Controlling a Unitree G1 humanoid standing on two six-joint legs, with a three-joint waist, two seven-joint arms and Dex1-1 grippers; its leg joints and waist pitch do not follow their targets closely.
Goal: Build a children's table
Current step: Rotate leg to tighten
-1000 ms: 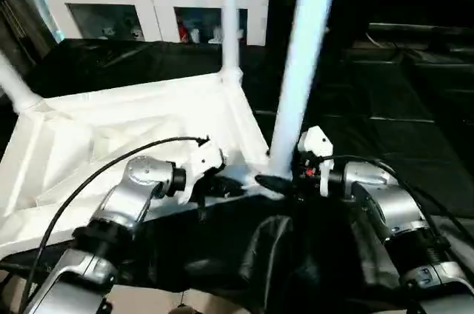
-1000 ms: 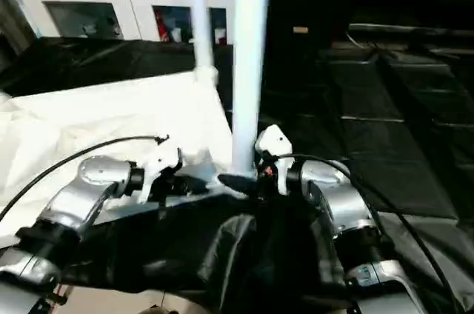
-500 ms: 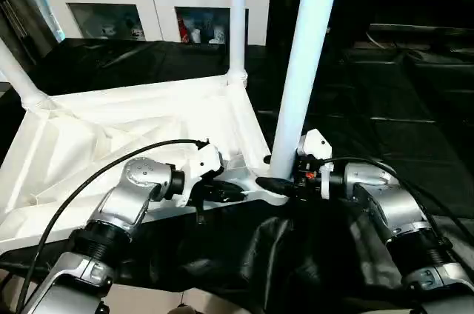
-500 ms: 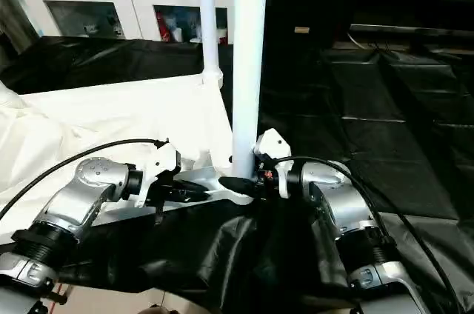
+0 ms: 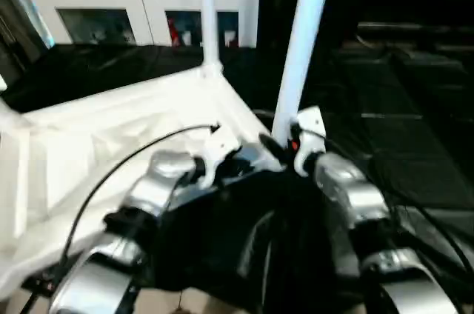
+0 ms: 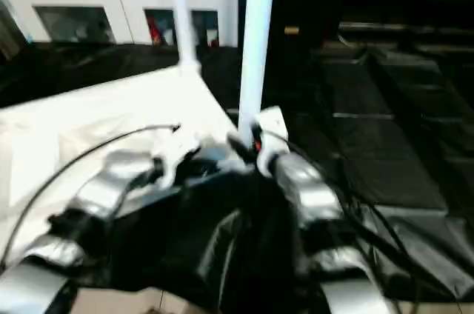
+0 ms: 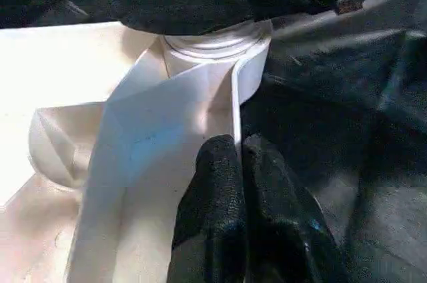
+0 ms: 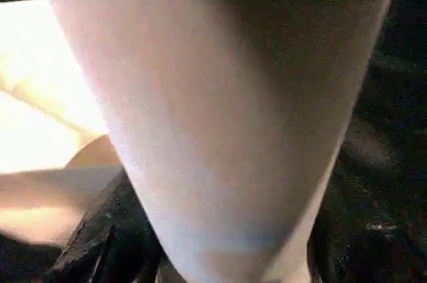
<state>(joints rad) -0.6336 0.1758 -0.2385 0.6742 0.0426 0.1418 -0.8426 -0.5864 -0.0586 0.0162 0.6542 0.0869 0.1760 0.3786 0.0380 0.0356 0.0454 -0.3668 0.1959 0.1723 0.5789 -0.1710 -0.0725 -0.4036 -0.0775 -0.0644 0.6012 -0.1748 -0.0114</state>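
The children's table (image 5: pixel 89 144) lies upside down on black sheeting, white, with its ribbed underside up. A far leg (image 5: pixel 208 18) and a near leg (image 5: pixel 300 55) stand upright in its corner sockets. My left gripper (image 5: pixel 248 162) is shut on the thin rim wall of the table top beside the near corner socket (image 7: pixel 213 49); the left wrist view has its fingers (image 7: pixel 220 183) pinching that rim. My right gripper (image 5: pixel 280 147) is at the base of the near leg (image 8: pixel 220 96), a black finger (image 8: pixel 110 229) pressed on either side of it.
A white cabinet (image 5: pixel 148 3) with glass-fronted compartments stands at the back. Black sheeting (image 5: pixel 400 107) covers the floor to the right and bunches up (image 5: pixel 244 255) between my forearms. A black cable (image 5: pixel 126 162) arcs over my left arm.
My right gripper's fingers have come in onto the base of the near leg. The left gripper keeps its hold on the rim. The head camera has shifted and tilted.
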